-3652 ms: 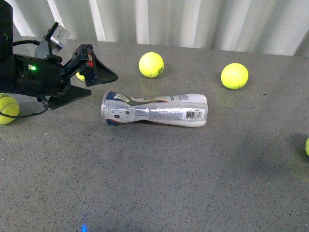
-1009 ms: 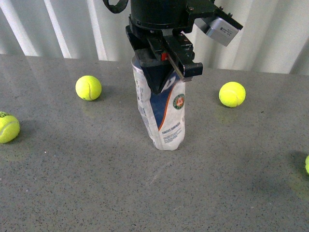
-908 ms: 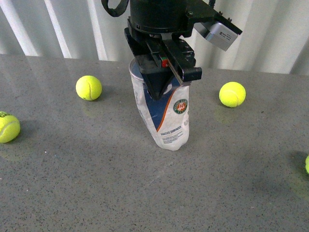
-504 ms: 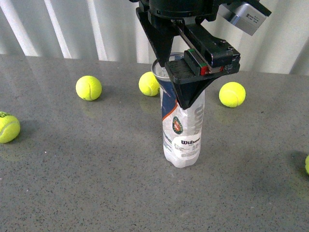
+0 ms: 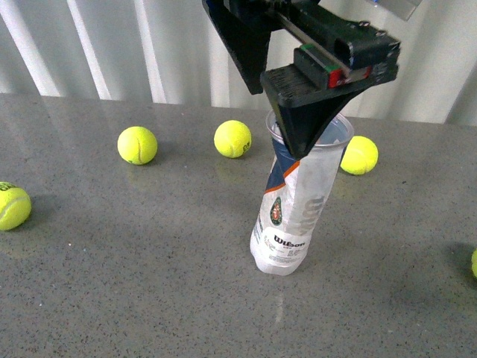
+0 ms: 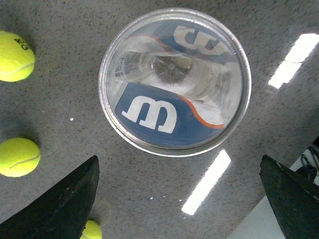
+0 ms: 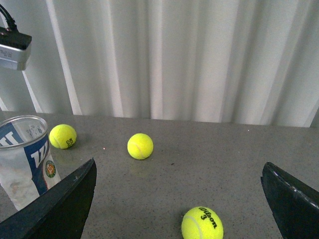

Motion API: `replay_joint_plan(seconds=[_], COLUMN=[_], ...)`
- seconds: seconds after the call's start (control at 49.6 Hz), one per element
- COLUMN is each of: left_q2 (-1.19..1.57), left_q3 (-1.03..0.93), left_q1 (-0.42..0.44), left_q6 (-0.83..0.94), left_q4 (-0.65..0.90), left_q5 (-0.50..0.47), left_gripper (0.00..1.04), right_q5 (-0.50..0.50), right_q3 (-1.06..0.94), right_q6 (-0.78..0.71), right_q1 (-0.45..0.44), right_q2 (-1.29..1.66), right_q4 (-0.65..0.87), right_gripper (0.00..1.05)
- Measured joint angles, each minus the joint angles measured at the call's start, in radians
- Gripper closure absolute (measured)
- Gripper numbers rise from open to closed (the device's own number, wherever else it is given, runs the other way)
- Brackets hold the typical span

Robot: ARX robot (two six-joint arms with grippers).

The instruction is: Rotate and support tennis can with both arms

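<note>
Tennis can [image 5: 297,201] stands on its closed end on the grey speckled table [image 5: 134,283], near the middle in the front view, leaning so its open rim tips toward 1 o'clock. Clear plastic; label white, navy and orange. Readable on the lower part: "Wilson" in dark script; above it a round green and orange emblem whose lettering is too small to read; large pale letters run up the side, not legible. Left gripper [image 5: 298,97] hangs directly over the open mouth, and the tip of one black wedge finger overlaps the rim in the front view; contact cannot be confirmed. A small red mark shows on its body. The left wrist view looks straight down into the can [image 6: 174,82], showing a large white "W" on navy inside; both black fingers [image 6: 60,204] sit wide apart at the frame corners with the can between and clear of them, so the jaws are spread, gripping nothing. Right gripper [image 7: 179,219] seen in its own wrist view only, its fingers also far apart, nothing between them; the can [image 7: 27,159] lies off to one side. Tennis balls: three behind the can at 10, 11 and 2 o'clock [image 5: 137,145] [image 5: 232,139] [image 5: 359,154], one at the far left edge [image 5: 13,206]. In the right wrist view the nearest ball [image 7: 202,223] reads "Wilson 3".
</note>
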Motion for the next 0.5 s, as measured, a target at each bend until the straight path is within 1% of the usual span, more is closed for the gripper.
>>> replay_joint_plan(seconds=[0.141,0.202,0.242,0.323,0.383,0.404,0.444,0.504], left_q2=[-0.054,-0.09,-0.135,-0.234,-0.327,-0.341,-0.382,-0.409], left_q3=[0.0,-0.007,-0.029,-0.105,-0.198,-0.212,-0.251,-0.266], left_q1=[0.008,0.019,0.033,0.071,0.111,0.116,0.135,0.151], left_q6=[-0.076,-0.126,-0.192,-0.354,-0.503,-0.515,-0.61,-0.677], left_q4=[0.022,0.063,0.126,0.282,0.435,0.456,0.519,0.543], left_q5=[0.082,0.132,0.159,0.146,0.072,0.064,0.021,0.013], left_gripper=[0.07,0.07,0.07,0.07,0.07,0.07,0.07,0.07], right_q5=[0.0,0.0,0.0,0.0,0.0,0.0,0.001,0.0], right_q3=[0.0,0.0,0.0,0.0,0.0,0.0,0.0,0.0], right_q6=[0.0,0.0,0.0,0.0,0.0,0.0,0.0,0.0], right_q1=[0.0,0.0,0.0,0.0,0.0,0.0,0.0,0.0], right_q2=[0.0,0.0,0.0,0.0,0.0,0.0,0.0,0.0], right_q4=[0.0,0.0,0.0,0.0,0.0,0.0,0.0,0.0], right_gripper=[0.07,0.07,0.07,0.07,0.07,0.07,0.07,0.07])
